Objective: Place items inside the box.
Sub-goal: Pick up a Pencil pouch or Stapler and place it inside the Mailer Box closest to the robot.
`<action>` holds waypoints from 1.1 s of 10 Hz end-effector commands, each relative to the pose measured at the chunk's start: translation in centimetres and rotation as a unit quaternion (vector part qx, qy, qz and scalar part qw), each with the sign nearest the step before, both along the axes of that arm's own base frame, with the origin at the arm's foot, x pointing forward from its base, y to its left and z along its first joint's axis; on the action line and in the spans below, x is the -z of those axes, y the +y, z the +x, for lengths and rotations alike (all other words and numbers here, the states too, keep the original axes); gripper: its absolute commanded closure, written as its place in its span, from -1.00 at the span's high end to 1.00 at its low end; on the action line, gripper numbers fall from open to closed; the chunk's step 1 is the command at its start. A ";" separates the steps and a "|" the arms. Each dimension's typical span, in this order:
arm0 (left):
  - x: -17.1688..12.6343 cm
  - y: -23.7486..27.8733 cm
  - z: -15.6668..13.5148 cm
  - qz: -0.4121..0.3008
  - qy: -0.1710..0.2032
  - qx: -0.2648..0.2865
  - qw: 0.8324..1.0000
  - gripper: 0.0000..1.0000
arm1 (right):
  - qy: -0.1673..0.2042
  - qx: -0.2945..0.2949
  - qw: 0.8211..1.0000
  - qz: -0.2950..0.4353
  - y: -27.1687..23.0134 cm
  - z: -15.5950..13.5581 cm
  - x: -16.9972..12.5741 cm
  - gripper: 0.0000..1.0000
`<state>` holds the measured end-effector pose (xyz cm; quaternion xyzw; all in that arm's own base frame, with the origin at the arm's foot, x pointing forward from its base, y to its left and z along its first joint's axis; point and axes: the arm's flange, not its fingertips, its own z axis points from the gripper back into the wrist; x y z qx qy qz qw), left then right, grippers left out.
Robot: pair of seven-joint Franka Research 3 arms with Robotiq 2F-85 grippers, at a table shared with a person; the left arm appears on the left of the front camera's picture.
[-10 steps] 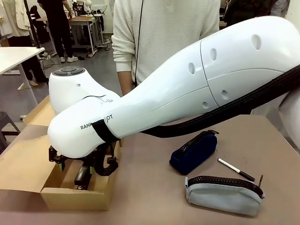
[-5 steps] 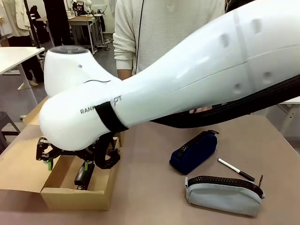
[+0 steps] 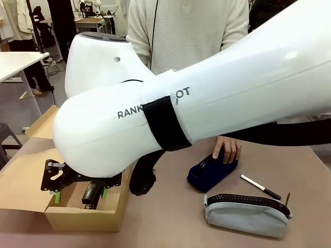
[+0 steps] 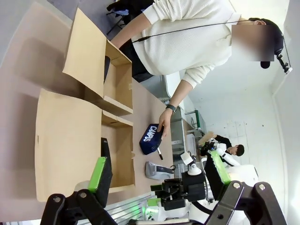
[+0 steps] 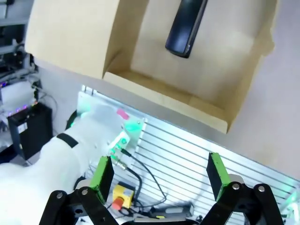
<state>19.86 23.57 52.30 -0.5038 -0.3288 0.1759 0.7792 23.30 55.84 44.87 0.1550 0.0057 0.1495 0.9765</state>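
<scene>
From the front, the right arm (image 3: 217, 88) reaches across from the right, and the right claw (image 3: 81, 192) hangs over the open cardboard box (image 3: 83, 219) at the left of the table (image 3: 170, 217). Its jaws stand wide apart with nothing between them. The stapler (image 3: 92, 192) lies in the box under the claw, black and partly hidden by it.

This view also lays out the rest. The pouch (image 3: 207, 175), navy, lies near the middle of the table with a person's hand (image 3: 227, 150) resting on its far end. The marker (image 3: 260, 187), white with a black cap, lies just right of it. The case (image 3: 247, 214), grey with a black zip along the top, sits nearest the camera, close to the marker.

The right wrist view looks straight down into the box (image 5: 187, 110). The stapler (image 5: 186, 26) shows plainly on the box floor, long, glossy black and lying loose. The right claw (image 5: 159, 174) frames it from well above, green pads (image 5: 102, 172) spread.

The left wrist view adds the left claw (image 4: 158, 171), its jaws likewise apart and empty, away from the things. Beyond it are the box (image 4: 70, 136) with its flaps open, the hand (image 4: 165, 123) on the pouch (image 4: 150, 139), which here shows white "CAMPUS" lettering, the marker (image 4: 159, 153) and the case (image 4: 157, 169).
</scene>
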 end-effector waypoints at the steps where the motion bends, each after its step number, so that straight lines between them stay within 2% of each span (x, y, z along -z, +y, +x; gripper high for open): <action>1: -0.1 -0.2 0.1 0.001 -0.012 0.003 1.000 1.00 | -0.004 0.002 1.000 -0.001 -0.5 -0.6 -0.3 1.00; 4: -0.1 -0.2 0.1 0.001 -0.012 0.003 1.000 1.00 | 0.005 -0.011 1.000 0.005 -1.4 0.0 -0.7 1.00; 8: -0.1 -0.2 0.1 0.001 -0.012 0.003 1.000 1.00 | 0.032 -0.007 0.999 0.038 -5.6 0.3 -1.6 1.00; 9: -0.1 -0.2 0.1 0.001 -0.012 0.003 1.000 1.00 | 0.039 -0.024 0.998 0.040 -6.9 0.3 -1.8 1.00; 10: -0.1 -0.2 0.1 0.001 -0.012 0.003 1.000 1.00 | 0.034 -0.018 0.996 0.080 -10.4 1.1 -3.1 1.00; 11: -0.1 -0.2 0.1 0.001 -0.012 0.003 1.000 1.00 | 0.052 -0.011 0.989 0.141 -15.4 2.1 -4.3 1.00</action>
